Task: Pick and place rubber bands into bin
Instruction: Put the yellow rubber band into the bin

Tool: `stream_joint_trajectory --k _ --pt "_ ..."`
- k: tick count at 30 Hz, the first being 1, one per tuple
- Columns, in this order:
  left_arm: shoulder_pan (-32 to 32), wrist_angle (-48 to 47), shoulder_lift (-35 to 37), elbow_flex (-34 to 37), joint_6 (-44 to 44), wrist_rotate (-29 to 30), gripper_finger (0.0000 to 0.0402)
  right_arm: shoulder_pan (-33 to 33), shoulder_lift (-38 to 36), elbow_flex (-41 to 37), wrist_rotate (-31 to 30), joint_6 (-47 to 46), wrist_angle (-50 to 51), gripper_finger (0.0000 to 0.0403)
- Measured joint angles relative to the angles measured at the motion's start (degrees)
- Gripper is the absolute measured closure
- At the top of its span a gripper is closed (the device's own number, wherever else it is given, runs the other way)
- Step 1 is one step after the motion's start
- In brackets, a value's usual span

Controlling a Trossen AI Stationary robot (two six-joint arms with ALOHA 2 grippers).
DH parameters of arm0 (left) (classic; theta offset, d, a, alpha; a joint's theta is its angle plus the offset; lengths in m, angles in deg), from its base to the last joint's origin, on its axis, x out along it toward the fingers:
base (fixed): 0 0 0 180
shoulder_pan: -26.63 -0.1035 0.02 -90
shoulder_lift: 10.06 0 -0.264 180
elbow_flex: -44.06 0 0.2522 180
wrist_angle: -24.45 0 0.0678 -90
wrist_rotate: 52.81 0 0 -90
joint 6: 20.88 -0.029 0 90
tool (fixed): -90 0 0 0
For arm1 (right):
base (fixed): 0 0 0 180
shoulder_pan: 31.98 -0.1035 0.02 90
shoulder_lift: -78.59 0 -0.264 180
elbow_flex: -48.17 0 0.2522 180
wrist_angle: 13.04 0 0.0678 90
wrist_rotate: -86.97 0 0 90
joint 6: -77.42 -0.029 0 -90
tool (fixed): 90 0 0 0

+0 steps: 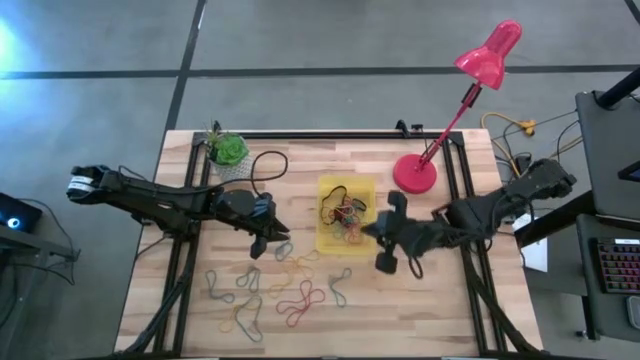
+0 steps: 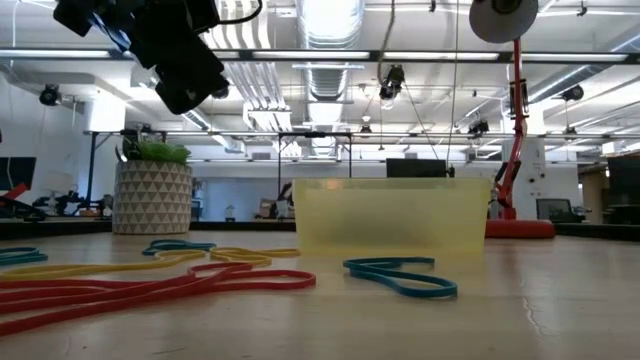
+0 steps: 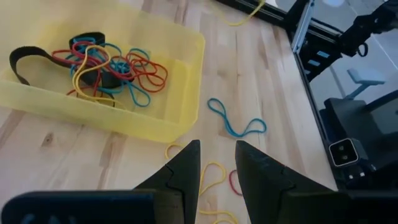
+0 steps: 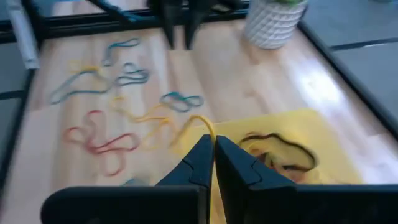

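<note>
Several rubber bands (image 1: 345,218) already lay in the bin (image 1: 326,241) mid-surface; many remained near the front edge. The right end effector (image 4: 213,152) clenched a yellow band over it; the left end effector (image 3: 217,171) hovered released.

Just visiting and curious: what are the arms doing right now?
Left gripper open, above loose rubber bands. Right gripper shut on a yellow band at the bin. Nothing blocking.

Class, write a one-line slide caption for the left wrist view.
Open left gripper hovers over loose rubber bands beside the part-filled yellow bin.
</note>
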Motion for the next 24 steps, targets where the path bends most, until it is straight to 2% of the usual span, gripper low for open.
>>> stream_joint_trajectory --k 11,24 --pt "0.0 3.0 0.0 -0.1 0.0 0.5 0.0316 12.8 1.1 -0.5 0.9 9.4 -0.1 0.0395" --pt "0.0 4.0 0.0 -0.1 0.1 2.8 0.0316 24.7 6.2 -5.4 15.1 13.8 -6.1 0.0395"
